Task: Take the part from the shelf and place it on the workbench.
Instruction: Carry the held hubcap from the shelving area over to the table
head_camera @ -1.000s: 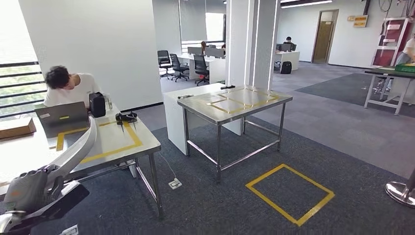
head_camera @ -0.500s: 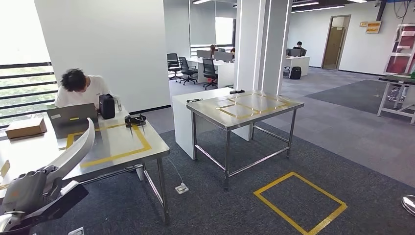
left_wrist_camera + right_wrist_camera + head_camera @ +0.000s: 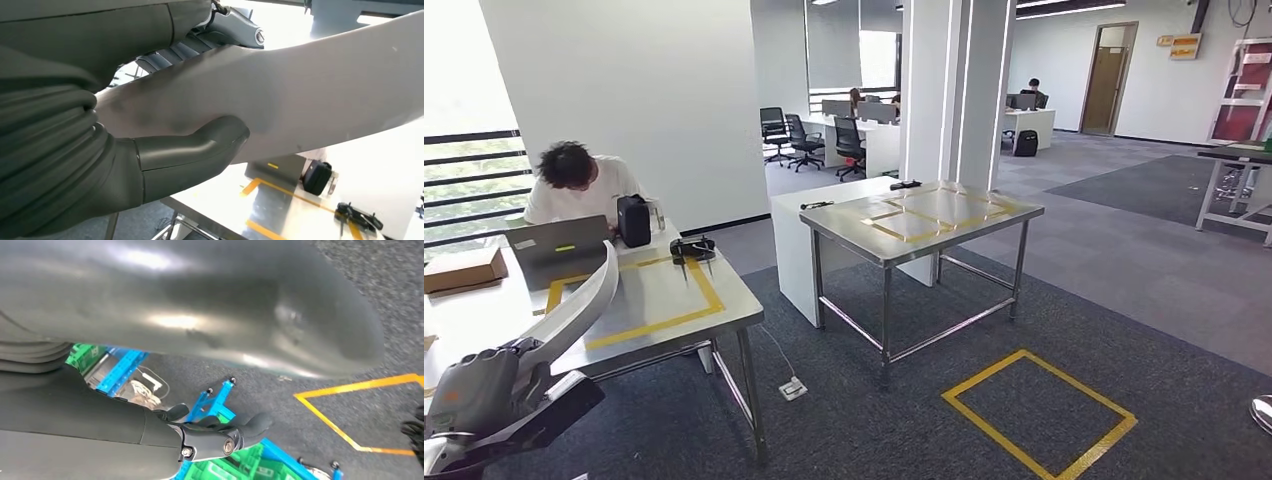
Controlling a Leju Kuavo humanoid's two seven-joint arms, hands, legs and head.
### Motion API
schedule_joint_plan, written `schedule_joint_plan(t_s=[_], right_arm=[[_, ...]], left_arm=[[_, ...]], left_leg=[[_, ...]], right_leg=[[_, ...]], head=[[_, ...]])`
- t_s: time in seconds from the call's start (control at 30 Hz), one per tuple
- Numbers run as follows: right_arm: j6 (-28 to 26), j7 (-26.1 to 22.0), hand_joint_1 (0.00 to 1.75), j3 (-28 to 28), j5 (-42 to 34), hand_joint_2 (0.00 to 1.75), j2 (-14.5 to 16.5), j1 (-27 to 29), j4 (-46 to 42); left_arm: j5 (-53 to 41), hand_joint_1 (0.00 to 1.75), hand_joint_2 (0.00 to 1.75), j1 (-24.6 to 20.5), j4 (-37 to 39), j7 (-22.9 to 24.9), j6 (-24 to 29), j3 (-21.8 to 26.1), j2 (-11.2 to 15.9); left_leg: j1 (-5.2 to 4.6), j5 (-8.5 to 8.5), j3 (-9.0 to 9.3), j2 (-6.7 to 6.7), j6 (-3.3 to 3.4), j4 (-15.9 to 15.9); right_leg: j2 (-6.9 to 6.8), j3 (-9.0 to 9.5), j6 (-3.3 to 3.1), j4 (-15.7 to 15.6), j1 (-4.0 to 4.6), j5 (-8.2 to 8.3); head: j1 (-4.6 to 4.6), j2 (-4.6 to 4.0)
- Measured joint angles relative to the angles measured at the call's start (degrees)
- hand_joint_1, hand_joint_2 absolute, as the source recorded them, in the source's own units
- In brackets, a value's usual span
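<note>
Left hand (image 3: 474, 395) is seen low at the left edge of the head view, closed around the lower end of the part (image 3: 584, 300), a long curved white panel. The panel rises from the hand and arcs up over the near edge of the left table (image 3: 674, 310). In the left wrist view the thumb (image 3: 200, 145) is pressed flat against the white surface of the part (image 3: 310, 95), with darker fingers wrapped on the far side. Grip is full, not a pinch.

On the left table: a yellow tape rectangle (image 3: 699, 290), a cardboard box (image 3: 462, 268), a laptop (image 3: 559, 245), a black pouch (image 3: 633, 219) and a small black tool (image 3: 692, 246). A person in a white shirt (image 3: 579, 185) is seated behind the laptop.

At centre, a steel workbench (image 3: 924, 215) is marked with yellow tape squares on its top, well apart from the held part. A white block (image 3: 794, 250) stands against its left side. A yellow tape square (image 3: 1039, 410) is laid on the carpet to the right of the workbench.

Right hand (image 3: 220, 432) is seen in the right wrist view, hanging over blue-framed racks with green bins (image 3: 220, 470). Fingers are loosely curled and nothing is held between them.
</note>
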Motion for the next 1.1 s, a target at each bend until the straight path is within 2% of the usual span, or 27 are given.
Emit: schedule_joint_plan(t_s=[0.1, 0.17, 0.2, 0.27, 0.3, 0.33, 0.37, 0.4, 0.43, 0.47, 0.5, 0.6, 0.67, 0.7, 0.77, 0.8, 0.83, 0.9, 0.93, 1.0, 1.03, 1.07, 1.1], right_arm=[[-0.07, 0.02, 0.00, 0.00, 0.01, 0.00, 0.07, -0.09, -0.01], [-0.21, 0.02, 0.00, 0.00, 0.08, 0.00, -0.05, -0.18, -0.03], [-0.28, 0.04, 0.00, 0.00, 0.10, 0.00, -0.13, -0.14, -0.04], [-0.34, 0.17, 0.00, -0.01, -0.01, 0.00, -0.25, -0.02, -0.04], [-0.35, 0.23, 0.00, -0.02, -0.10, 0.00, -0.25, 0.05, -0.03], [-0.38, 0.27, 0.00, -0.04, -0.19, 0.00, -0.27, 0.08, -0.03], [-0.46, 0.28, 0.00, -0.07, -0.25, 0.00, -0.31, 0.11, -0.03], [-0.60, 0.29, 0.00, -0.10, -0.29, 0.00, -0.36, 0.13, -0.03], [-0.73, 0.28, 0.00, -0.13, -0.32, 0.00, -0.34, 0.14, -0.02], [-0.85, 0.28, 0.00, -0.15, -0.34, 0.00, -0.31, 0.16, -0.01], [-0.92, 0.28, 0.00, -0.19, -0.35, 0.00, -0.25, 0.18, -0.01], [-0.98, 0.30, 0.00, -0.29, -0.35, 0.00, -0.14, 0.13, -0.01], [-0.98, 0.28, 0.00, -0.37, -0.34, 0.00, -0.12, 0.08, -0.01], [-0.98, 0.27, 0.00, -0.40, -0.34, 0.00, -0.11, 0.11, -0.01], [-0.97, 0.27, 0.00, -0.47, -0.34, 0.00, -0.09, 0.17, -0.01], [-0.97, 0.27, 0.00, -0.49, -0.33, 0.00, -0.09, 0.19, -0.01], [-0.97, 0.28, 0.00, -0.52, -0.31, 0.00, -0.09, 0.20, -0.01], [-0.98, 0.29, 0.00, -0.58, -0.28, 0.00, -0.09, 0.20, -0.01], [-0.98, 0.29, 0.00, -0.61, -0.28, 0.00, -0.09, 0.20, -0.01], [-0.98, 0.29, 0.00, -0.61, -0.27, 0.00, -0.09, 0.20, -0.01], [-0.98, 0.29, 0.00, -0.63, -0.27, 0.00, -0.09, 0.20, -0.01], [-0.97, 0.29, 0.00, -0.67, -0.26, 0.00, -0.08, 0.19, -0.01], [-0.95, 0.34, 0.00, -0.73, -0.23, 0.00, -0.07, 0.17, -0.01]], left_arm=[[0.01, 1.57, 1.75, -0.07, -0.12, -0.19, 0.08, 0.00, -0.07], [0.01, 1.57, 1.75, -0.24, -0.26, -0.25, 0.17, 0.00, -0.22], [0.01, 1.57, 1.75, -0.30, -0.26, -0.27, 0.21, 0.00, -0.36], [0.01, 1.57, 1.75, -0.21, -0.10, -0.27, 0.23, 0.00, -0.57], [0.00, 1.57, 1.75, -0.06, 0.01, -0.30, 0.23, 0.00, -0.69], [-0.01, 1.57, 1.75, 0.04, 0.10, -0.32, 0.23, 0.00, -0.79], [-0.01, 1.57, 1.75, 0.06, 0.16, -0.33, 0.23, 0.00, -0.89], [-0.02, 1.57, 1.75, 0.03, 0.20, -0.34, 0.23, 0.00, -0.98], [-0.02, 1.57, 1.75, -0.06, 0.21, -0.34, 0.23, 0.00, -1.04], [-0.02, 1.57, 1.75, -0.16, 0.23, -0.33, 0.22, 0.00, -1.09], [-0.02, 1.57, 1.75, -0.24, 0.27, -0.33, 0.22, 0.00, -1.10], [-0.06, 1.57, 1.75, -0.40, 0.34, -0.34, 0.21, 0.00, -1.10], [-0.08, 1.57, 1.75, -0.58, 0.36, -0.35, 0.21, 0.00, -1.08], [-0.08, 1.57, 1.75, -0.64, 0.40, -0.37, 0.21, 0.00, -1.07], [-0.08, 1.57, 1.75, -0.61, 0.58, -0.40, 0.19, 0.00, -1.04], [-0.08, 1.57, 1.75, -0.49, 0.67, -0.43, 0.17, 0.00, -1.04], [-0.08, 1.57, 1.75, -0.39, 0.75, -0.44, 0.16, 0.00, -1.03], [-0.08, 1.57, 1.75, -0.32, 0.81, -0.44, 0.14, 0.00, -1.02], [-0.08, 1.57, 1.75, -0.33, 0.81, -0.45, 0.14, 0.00, -1.02], [-0.08, 1.57, 1.75, -0.33, 0.81, -0.45, 0.14, 0.00, -1.02], [-0.08, 1.57, 1.75, -0.35, 0.81, -0.47, 0.14, 0.00, -1.02], [-0.08, 1.57, 1.75, -0.39, 0.81, -0.49, 0.14, 0.00, -1.01], [-0.08, 1.57, 1.75, -0.48, 0.83, -0.52, 0.15, 0.00, -0.98]], left_leg=[[0.10, -0.46, 1.11, -0.58, 0.21, -1.39], [0.56, -0.49, 2.27, -0.89, 0.48, -2.43], [0.70, -0.65, 2.62, -0.99, 0.63, -2.63], [0.79, -1.24, 2.96, -1.30, 0.80, -2.46], [0.81, -1.60, 3.11, -1.51, 0.74, -2.23], [0.85, -2.05, 3.28, -1.68, 0.61, -1.89], [0.94, -2.58, 3.48, -1.81, 0.41, -1.45], [1.04, -3.23, 3.64, -1.87, 0.12, -0.91], [1.05, -3.84, 3.70, -1.93, -0.24, -0.36], [1.02, -4.34, 3.68, -2.00, -0.60, 0.07], [0.95, -4.70, 3.63, -2.06, -0.92, 0.31], [0.86, -5.30, 3.83, -2.03, -1.70, 0.49], [0.93, -6.69, 2.77, -1.62, -2.34, 3.38], [1.02, -7.91, 1.22, -1.40, -2.61, 6.49], [1.23, -10.33, -3.30, -1.26, -2.92, 13.96], [1.32, -10.51, -5.15, -1.22, -2.94, 16.33], [1.38, -9.58, -6.11, -1.17, -2.88, 16.80], [1.41, -7.17, -6.16, -1.12, -2.71, 15.10], [1.41, -6.44, -5.90, -1.11, -2.65, 14.23], [1.41, -6.05, -5.70, -1.11, -2.62, 13.68], [1.40, -5.43, -5.35, -1.11, -2.56, 12.78], [1.38, -4.10, -4.54, -1.10, -2.40, 10.73], [1.19, -2.71, -3.03, -1.05, -2.08, 7.39]], right_leg=[[-0.59, 0.51, 0.95, -0.34, -0.04, -0.51], [-0.35, -0.69, 1.50, 2.57, -0.04, -1.96], [-0.08, -2.49, 1.73, 5.80, -0.19, -3.14], [0.13, -7.25, 2.27, 12.95, -0.41, -5.09], [0.14, -8.98, 2.49, 14.68, -0.55, -4.79], [0.14, -9.71, 2.67, 14.34, -0.69, -3.37], [0.14, -9.34, 2.83, 11.89, -0.83, -1.01], [0.13, -8.20, 3.00, 8.07, -0.96, 1.56], [0.20, -6.87, 3.05, 4.73, -0.94, 3.21], [0.28, -5.87, 2.79, 2.37, -0.91, 4.10], [0.35, -5.35, 2.41, 1.28, -0.83, 4.14], [0.42, -4.89, 0.98, 1.10, -0.86, 3.46], [0.44, -4.11, 0.21, 0.85, -1.05, 3.09], [0.44, -3.72, -0.09, 0.76, -1.07, 2.86], [0.45, -3.12, -0.36, 0.72, -1.08, 2.34], [0.46, -2.84, -0.36, 0.72, -1.09, 2.06], [0.47, -2.49, -0.31, 0.72, -1.08, 1.77], [0.49, -1.96, -0.22, 0.72, -1.06, 1.38], [0.49, -1.83, -0.20, 0.72, -1.06, 1.29], [0.49, -1.75, -0.18, 0.72, -1.05, 1.24], [0.49, -1.62, -0.16, 0.72, -1.05, 1.18], [0.49, -1.36, -0.09, 0.72, -1.03, 1.02], [0.50, -1.03, 0.15, 0.69, -0.98, 0.72]], head=[[0.09, 0.01], [0.20, -0.01], [0.29, -0.02], [0.47, -0.02], [0.48, -0.02], [0.50, -0.01], [0.51, -0.01], [0.51, 0.00], [0.52, -0.01], [0.49, -0.02], [0.48, -0.02], [0.40, 0.01], [0.25, 0.01], [0.19, 0.00], [0.08, 0.00], [0.06, 0.00], [0.04, 0.00], [0.03, 0.00], [0.03, 0.00], [0.02, 0.00], [0.01, 0.00], [0.01, 0.00], [-0.02, 0.00]])
